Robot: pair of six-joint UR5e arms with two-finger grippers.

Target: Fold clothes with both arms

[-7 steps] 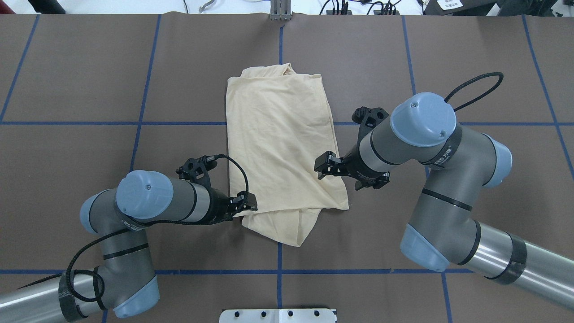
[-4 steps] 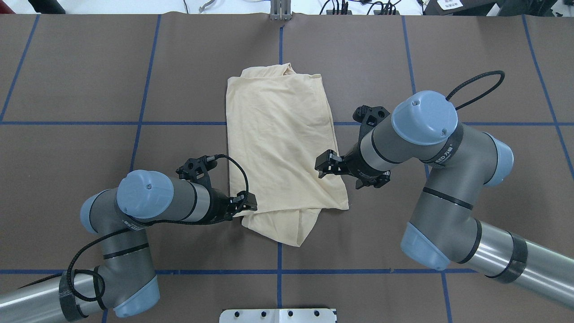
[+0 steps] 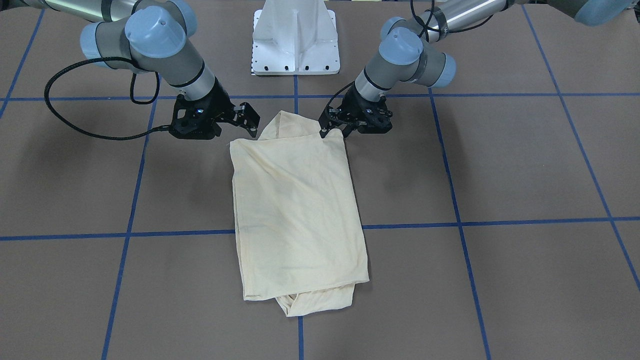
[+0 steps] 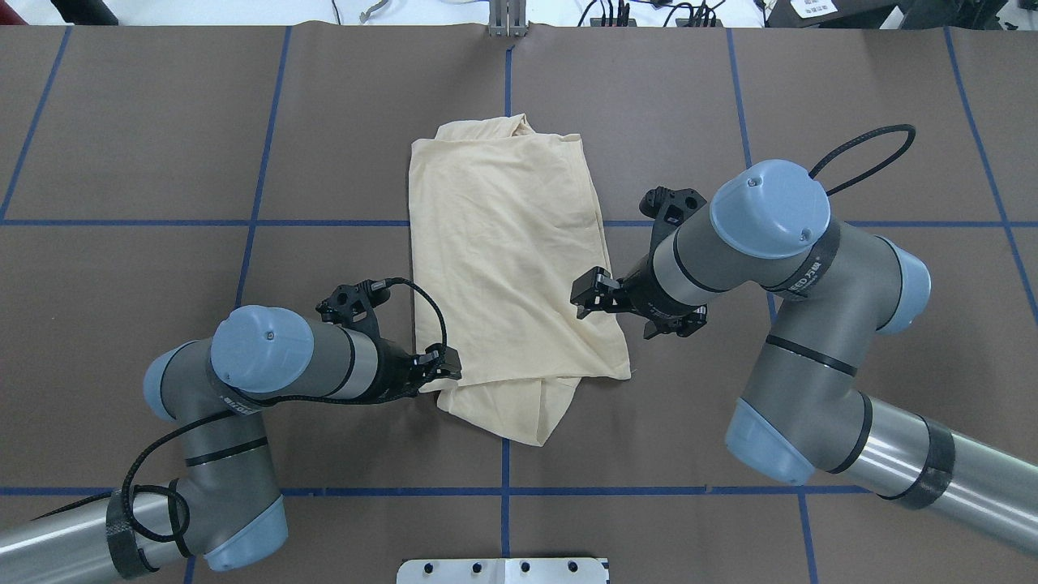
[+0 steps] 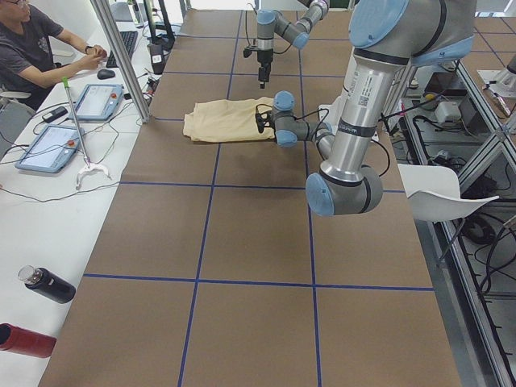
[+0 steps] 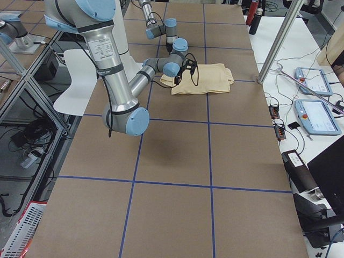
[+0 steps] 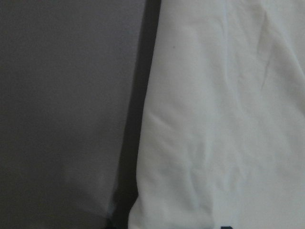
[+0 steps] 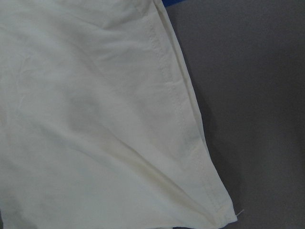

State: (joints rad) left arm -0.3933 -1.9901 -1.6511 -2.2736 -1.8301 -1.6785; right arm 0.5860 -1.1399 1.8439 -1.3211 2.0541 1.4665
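Front view: shirt [image 3: 295, 200] lies in the middle of the table [image 3: 500, 165], folded to a long strip running away from me, print hidden. My right pincer [image 3: 247, 120] sits just beside one near corner, fingers spread, nothing in it. My left pincer [image 3: 333, 131] is down at the other near corner; fingers look apart astride the edge, no pinch that I can see. A loose flap [image 3: 280, 122] pokes out between them. Overhead: same layout, left pincer [image 4: 450, 367] at the strip's side by my end, right pincer [image 4: 582, 298] over the opposite side edge, a bit farther along. Both side views: shirt lies flat and low, too small for finger detail. Left wrist cam: only cloth edge and bare table, no fingers in frame. Right wrist cam: stitched hem [image 8: 186, 119] running to a corner, thin layers stacked. My read: light, limp, no stiffness, not fragile; it will sag, and layers will slide on each other. Grab the two near corners, take all layers plus that flap, pinch well in from the hem, and lift both sides level or the fold shears.
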